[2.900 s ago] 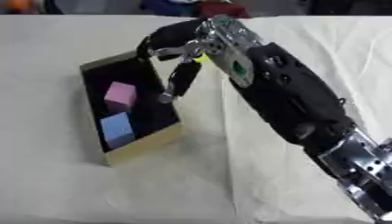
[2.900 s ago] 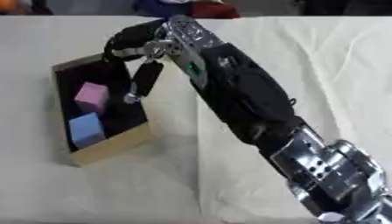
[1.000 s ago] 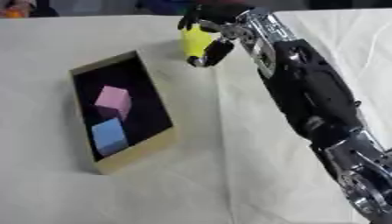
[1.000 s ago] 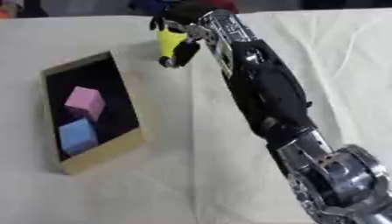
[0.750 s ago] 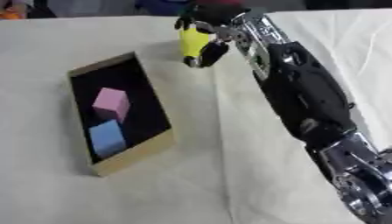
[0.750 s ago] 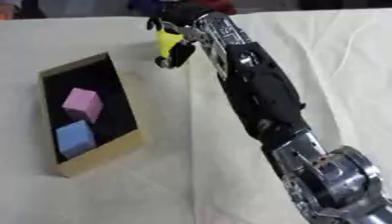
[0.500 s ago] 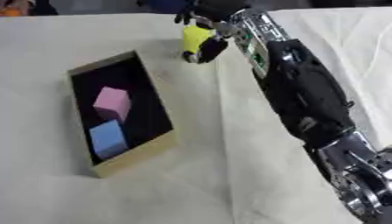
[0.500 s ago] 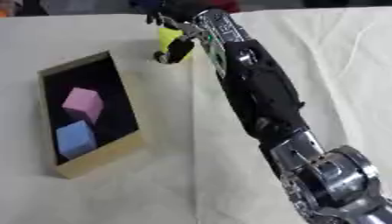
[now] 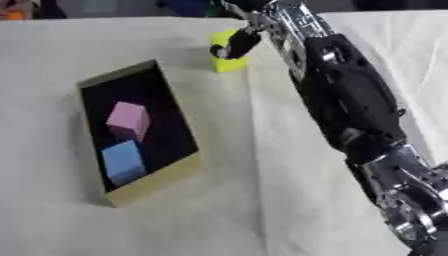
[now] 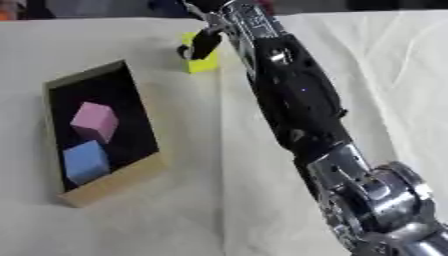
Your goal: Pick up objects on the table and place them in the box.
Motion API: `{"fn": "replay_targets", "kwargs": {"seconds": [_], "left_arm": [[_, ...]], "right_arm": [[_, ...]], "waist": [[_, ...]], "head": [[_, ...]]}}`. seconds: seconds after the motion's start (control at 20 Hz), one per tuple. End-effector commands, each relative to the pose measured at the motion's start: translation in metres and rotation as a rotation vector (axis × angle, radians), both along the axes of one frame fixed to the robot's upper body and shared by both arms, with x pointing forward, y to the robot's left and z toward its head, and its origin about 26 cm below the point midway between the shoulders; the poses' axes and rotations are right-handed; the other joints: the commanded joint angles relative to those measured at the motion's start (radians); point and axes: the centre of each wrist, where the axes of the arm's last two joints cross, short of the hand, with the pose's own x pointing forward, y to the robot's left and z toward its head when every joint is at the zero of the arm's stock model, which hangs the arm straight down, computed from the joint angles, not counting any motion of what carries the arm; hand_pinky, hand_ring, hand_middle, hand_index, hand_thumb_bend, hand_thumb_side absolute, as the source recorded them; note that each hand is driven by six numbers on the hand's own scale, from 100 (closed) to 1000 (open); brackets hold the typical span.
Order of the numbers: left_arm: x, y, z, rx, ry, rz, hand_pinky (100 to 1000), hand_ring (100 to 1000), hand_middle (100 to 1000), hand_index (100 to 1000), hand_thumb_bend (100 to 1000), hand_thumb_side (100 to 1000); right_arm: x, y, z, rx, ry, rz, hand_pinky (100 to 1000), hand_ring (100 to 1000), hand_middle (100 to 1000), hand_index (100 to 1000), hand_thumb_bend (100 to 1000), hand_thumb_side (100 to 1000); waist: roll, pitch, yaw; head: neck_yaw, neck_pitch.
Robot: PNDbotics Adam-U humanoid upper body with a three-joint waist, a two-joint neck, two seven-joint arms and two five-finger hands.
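The right robot hand reached far across the tabletop, and its arm came in from the lower right corner. Its fingers were open above a yellow block, with dark fingertips in front of the block's upper left face. The block was at the far side of the cloth-covered tabletop, beyond the far right corner of the box and apart from it. The box was a shallow tray with a black inside and tan walls, and it lay askew. Inside it were a pink cube and, nearer to the camera, a blue cube, just beside each other.
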Motion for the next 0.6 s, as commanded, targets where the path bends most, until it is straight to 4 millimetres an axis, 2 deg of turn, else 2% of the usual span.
{"fn": "replay_targets", "kwargs": {"seconds": [0.05,0.6], "left_arm": [[-0.002,0.0,0.008,0.024,-0.025,-0.002,605,660,777,818,100,708],[-0.002,0.001,0.009,0.032,-0.023,0.001,604,660,779,818,100,709]], "right_arm": [[0.002,-0.008,0.017,-0.007,-0.02,-0.028,862,917,787,899,354,368],[0.009,-0.02,0.029,-0.087,0.052,-0.015,870,934,804,899,346,371]], "waist": [[0.001,-0.016,0.005],[-0.01,-0.005,0.014]], "head": [[-0.001,-0.016],[-0.002,-0.029]]}}
